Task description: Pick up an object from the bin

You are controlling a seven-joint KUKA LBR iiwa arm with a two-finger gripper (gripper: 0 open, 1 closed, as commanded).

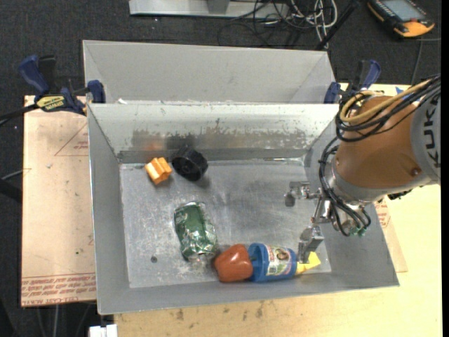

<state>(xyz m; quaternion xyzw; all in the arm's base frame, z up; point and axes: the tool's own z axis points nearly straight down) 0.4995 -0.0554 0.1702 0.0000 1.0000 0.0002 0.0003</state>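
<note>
Near the right wall of the scuffed grey bin (252, 202), the gripper (300, 220) gapes wide and empty beside a blue bottle (275, 262); cables (302, 5) trail beyond.

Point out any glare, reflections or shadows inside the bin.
Camera view: the bin's back wall mirrors the orange block and the black roll as dim smears; the scuffed floor gives a dull sheen, no harsh glare; shadows beside the things are faint and soft.
</note>
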